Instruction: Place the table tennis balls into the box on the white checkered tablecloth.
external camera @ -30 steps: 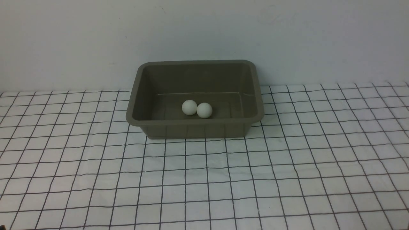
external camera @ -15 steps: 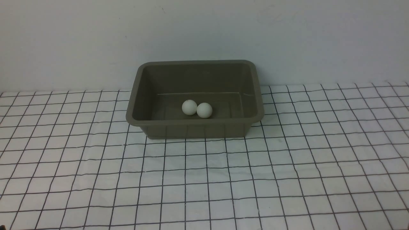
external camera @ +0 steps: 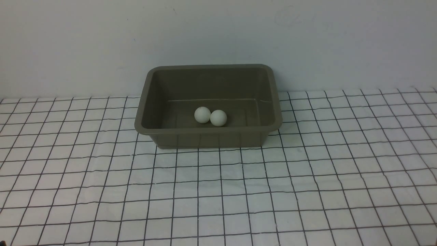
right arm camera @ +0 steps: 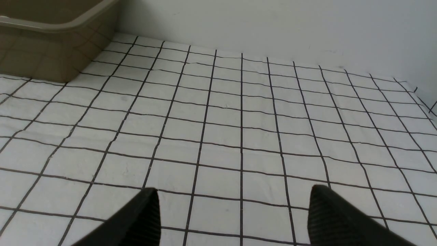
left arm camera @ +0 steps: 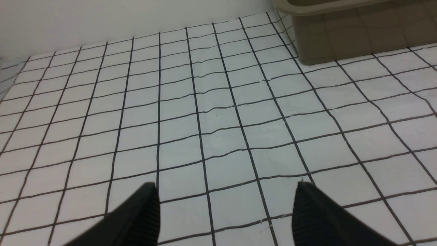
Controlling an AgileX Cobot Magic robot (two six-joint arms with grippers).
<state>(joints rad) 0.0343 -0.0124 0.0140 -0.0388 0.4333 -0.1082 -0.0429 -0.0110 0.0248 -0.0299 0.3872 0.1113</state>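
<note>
Fingers of the left gripper [left arm camera: 225, 212] and right gripper [right arm camera: 232, 218] spread wide and empty above the white checkered tablecloth [external camera: 218, 191], both table tennis balls [external camera: 202, 114] [external camera: 218, 118] touching inside the box [external camera: 208, 135], task apparently complete.

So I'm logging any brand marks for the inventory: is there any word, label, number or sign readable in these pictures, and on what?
None can be read.
Table tennis balls: plain white from the front view, no print shows.
Box: no label or embossed text visible.
White checkered tablecloth: only the black grid lines.
Wall: faint smudges, no writing.
</note>
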